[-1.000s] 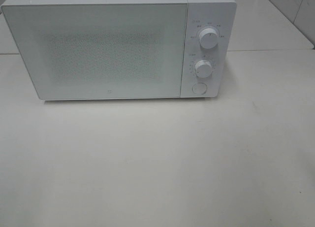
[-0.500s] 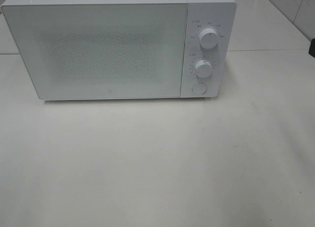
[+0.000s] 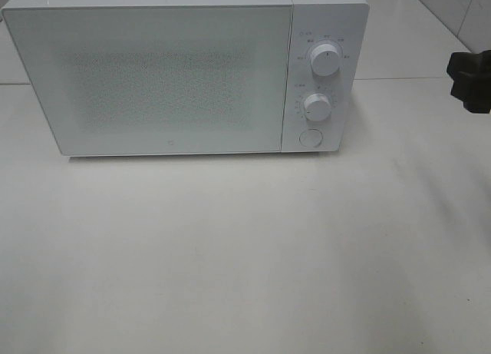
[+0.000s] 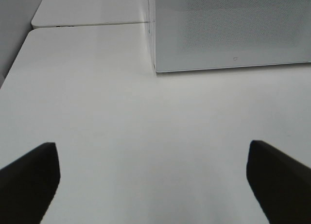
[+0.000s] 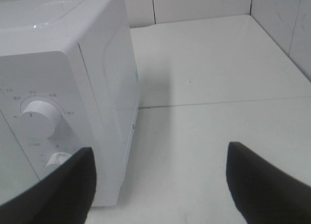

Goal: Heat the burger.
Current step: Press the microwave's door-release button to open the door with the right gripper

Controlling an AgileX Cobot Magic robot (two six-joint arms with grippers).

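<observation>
setting: kitchen-type counter; whether a home or a mock-up cannot be told.
item 1: a white microwave (image 3: 176,70) is standing at 12 o'clock in the high view, door closed, its dotted window facing forward.
item 2: an upper knob (image 3: 325,61), a lower knob (image 3: 316,107) and a round button (image 3: 310,137) are sitting in a column on its control panel at 1 o'clock.
item 3: a glossy white countertop (image 3: 245,254) is running under it, with a seam (image 3: 422,79) crossing the slabs at 2 o'clock.
item 4: pale wall tiles (image 3: 460,8) are rising behind the counter at 2 o'clock.
</observation>
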